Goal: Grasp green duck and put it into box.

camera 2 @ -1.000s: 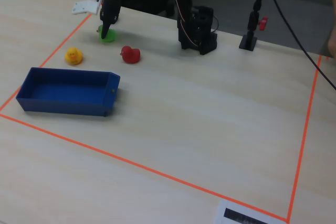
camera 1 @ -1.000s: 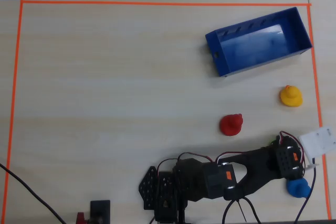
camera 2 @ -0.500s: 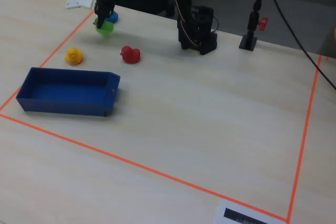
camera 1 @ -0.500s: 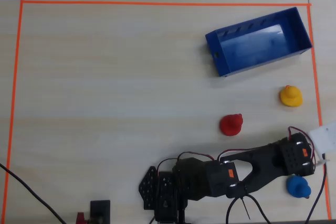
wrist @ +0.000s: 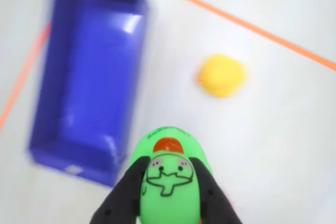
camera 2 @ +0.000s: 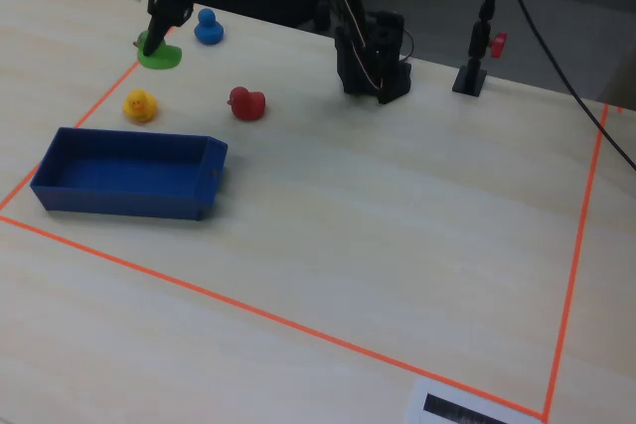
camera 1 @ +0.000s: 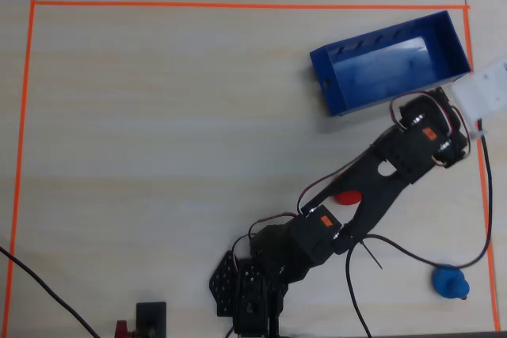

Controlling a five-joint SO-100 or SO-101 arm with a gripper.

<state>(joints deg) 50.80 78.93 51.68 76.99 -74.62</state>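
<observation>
The gripper's (wrist: 169, 195) black fingers (wrist: 126, 192) clamp the green duck (wrist: 169, 179), held above the table (camera 2: 397, 215) beside the box's (wrist: 89, 82) end. A yellow duck (camera 2: 139, 106) sits between it and the box; red duck (camera 2: 245, 102) and blue duck (camera 2: 207, 27) lie nearby.

Pale wood-grain tabletop (camera 2: 397, 206) carries an orange tape line (camera 2: 298, 326) marking a rectangular border. Yellow duck (camera 2: 139, 105) sits just inside the tape's left edge in the fixed view. Red duck (camera 2: 245, 102) stands to its right, apart from it. Blue duck (camera 2: 207, 27) lies farther back, near the tabletop edge. A white label with a black bar (camera 2: 462, 409) lies outside the tape.
</observation>
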